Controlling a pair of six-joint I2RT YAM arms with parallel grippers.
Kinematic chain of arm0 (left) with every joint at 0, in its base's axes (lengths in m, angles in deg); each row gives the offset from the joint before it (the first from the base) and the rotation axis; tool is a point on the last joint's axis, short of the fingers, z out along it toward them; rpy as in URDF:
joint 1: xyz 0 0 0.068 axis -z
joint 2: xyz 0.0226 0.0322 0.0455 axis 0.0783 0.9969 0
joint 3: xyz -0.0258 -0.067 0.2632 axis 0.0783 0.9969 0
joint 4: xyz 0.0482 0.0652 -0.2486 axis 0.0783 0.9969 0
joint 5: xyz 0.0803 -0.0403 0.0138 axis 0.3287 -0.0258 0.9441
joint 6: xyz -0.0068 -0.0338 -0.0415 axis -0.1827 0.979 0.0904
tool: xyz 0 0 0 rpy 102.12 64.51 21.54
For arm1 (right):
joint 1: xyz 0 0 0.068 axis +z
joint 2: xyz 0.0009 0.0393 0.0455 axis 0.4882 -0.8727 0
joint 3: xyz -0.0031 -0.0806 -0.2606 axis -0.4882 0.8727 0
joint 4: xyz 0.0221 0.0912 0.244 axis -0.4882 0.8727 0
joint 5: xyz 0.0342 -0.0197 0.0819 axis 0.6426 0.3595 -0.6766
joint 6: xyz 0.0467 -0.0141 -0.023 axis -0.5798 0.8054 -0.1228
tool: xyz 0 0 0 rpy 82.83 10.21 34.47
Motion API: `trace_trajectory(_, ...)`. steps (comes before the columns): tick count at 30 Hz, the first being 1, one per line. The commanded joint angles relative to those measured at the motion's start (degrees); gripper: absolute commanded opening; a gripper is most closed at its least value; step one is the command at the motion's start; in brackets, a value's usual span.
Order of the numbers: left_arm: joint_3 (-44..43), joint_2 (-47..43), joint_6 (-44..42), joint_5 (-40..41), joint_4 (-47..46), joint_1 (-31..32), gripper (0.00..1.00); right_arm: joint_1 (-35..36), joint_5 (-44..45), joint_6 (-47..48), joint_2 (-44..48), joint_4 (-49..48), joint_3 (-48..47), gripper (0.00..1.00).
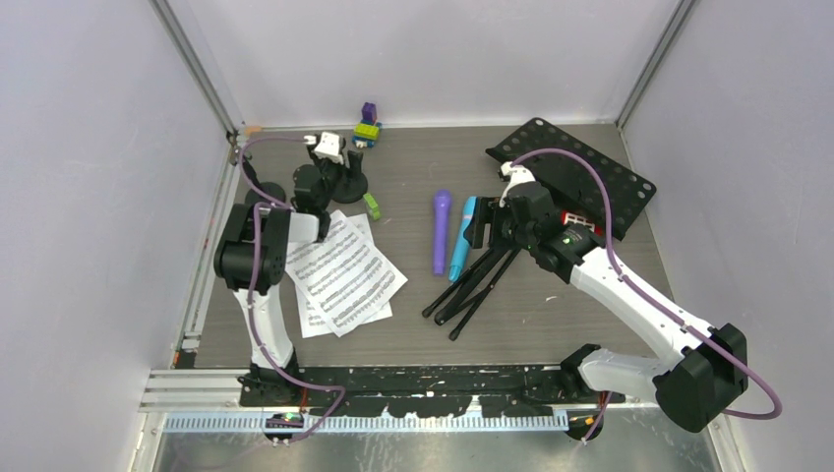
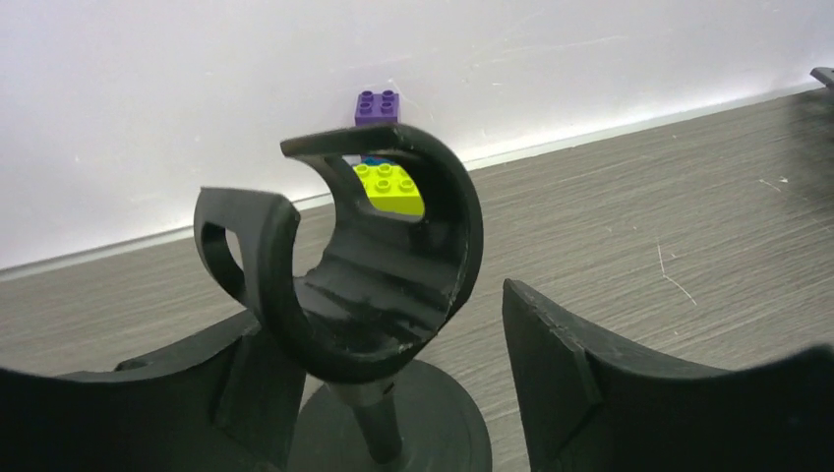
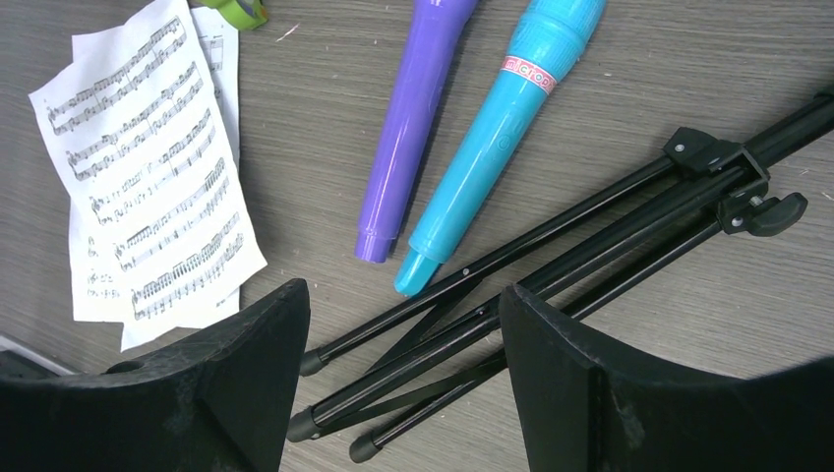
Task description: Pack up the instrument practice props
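Reaching for the small black mic holder (image 2: 374, 285) at the back left of the table (image 1: 511, 334), close to the wall (image 2: 197, 98). Standing upright there on its round base, right between the wide-apart fingers of the left gripper (image 2: 393, 324), with nothing squeezed yet as far as can be seen.

To do it well: go for the thin stem under the curved cup, not the cup itself, open on one side and likely to slip or twist. Close slowly and evenly, then lift straight up, with no dragging of the base.

Mind the toy bricks (image 2: 388, 187) just behind the holder; keep away from them. Little room at the back and on the left because of the walls, so better to bring the holder out toward the middle. Watch the music pages (image 1: 344, 275) lying near the left arm; pass above them.

Over on the right, the right gripper (image 3: 403, 295) open too, holding nothing, hanging above the folded stand legs (image 3: 551, 246), beside the purple microphone (image 3: 408, 128) and the blue microphone (image 3: 492, 147). Stay well apart from that arm.
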Motion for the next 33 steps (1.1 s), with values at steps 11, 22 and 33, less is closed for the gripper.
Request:
trace_trajectory(11,8.0,-14.0,2.9,2.0,-2.5,-0.1,1.0,0.0,-1.6,-0.7,3.0,-0.4,-0.4,0.75)
trace_trajectory(22,14.0,-36.9,-1.5,22.2,28.5,9.0,1.0,0.0,2.1,-1.7,6.9,4.3,-2.2,0.76)
trace_trajectory(33,19.3,-67.8,21.5,19.8,69.6,13.0,1.0,0.0,2.7,-2.7,14.8,9.3,-2.1,1.0)
